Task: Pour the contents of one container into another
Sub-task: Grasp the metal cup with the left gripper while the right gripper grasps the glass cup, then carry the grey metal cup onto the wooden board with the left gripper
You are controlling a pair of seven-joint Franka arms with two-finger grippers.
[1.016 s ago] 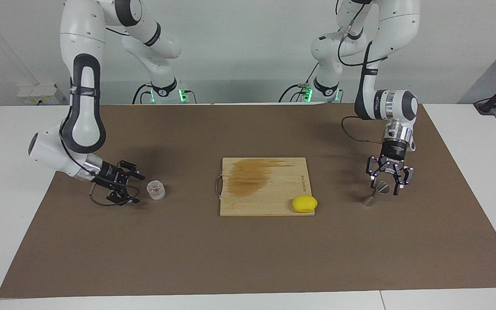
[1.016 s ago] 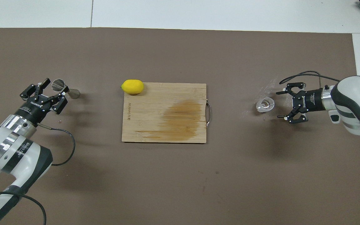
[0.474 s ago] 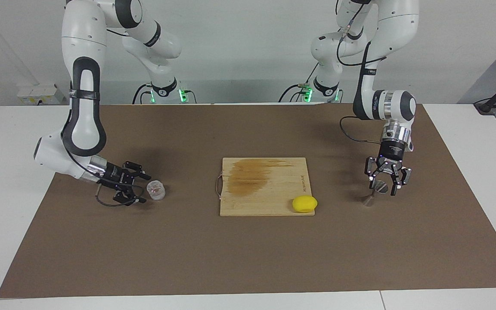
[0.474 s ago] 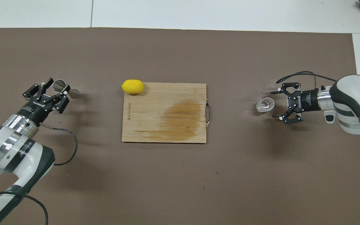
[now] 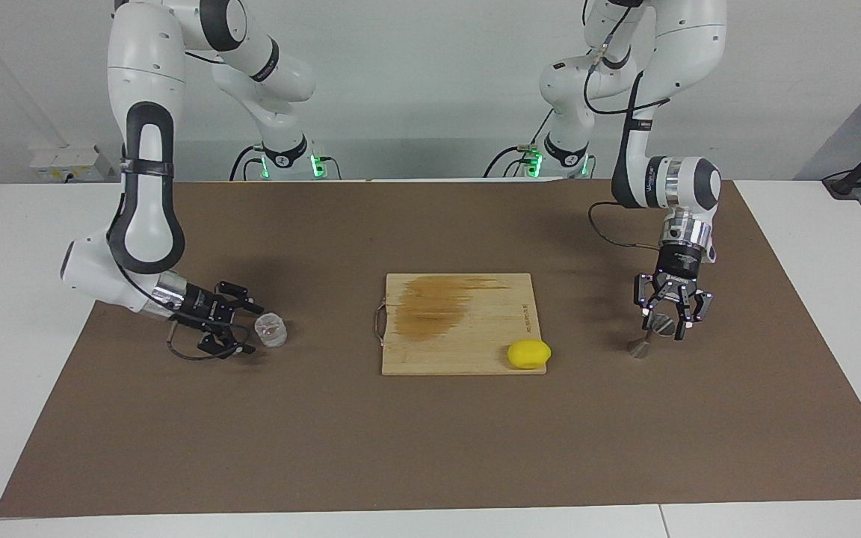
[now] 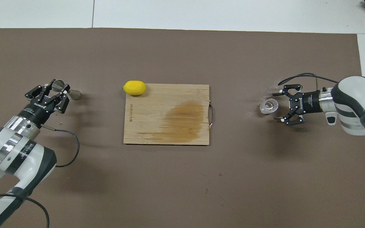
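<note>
The clear cup (image 5: 270, 329) (image 6: 269, 106), with something pinkish inside, stands on the brown mat toward the right arm's end of the table. My right gripper (image 5: 251, 327) (image 6: 277, 106) is low and slants down beside it, open, with one fingertip reaching past either side of the cup's edge. The grey metal jigger (image 5: 638, 346) (image 6: 74, 94) stands toward the left arm's end and leans a little. My left gripper (image 5: 662, 329) (image 6: 57, 90) reaches in from the side, shut on the jigger's upper cone.
A wooden cutting board (image 5: 460, 321) (image 6: 166, 114) with a brown stain and a metal handle lies mid-table. A yellow lemon (image 5: 528, 353) (image 6: 134, 87) sits on the board's corner nearest the jigger. The brown mat (image 5: 430, 448) covers most of the white table.
My left gripper has shifted slightly over the jigger and closed its fingers on the upper cone. My right gripper has slid closer to the clear cup, staying open.
</note>
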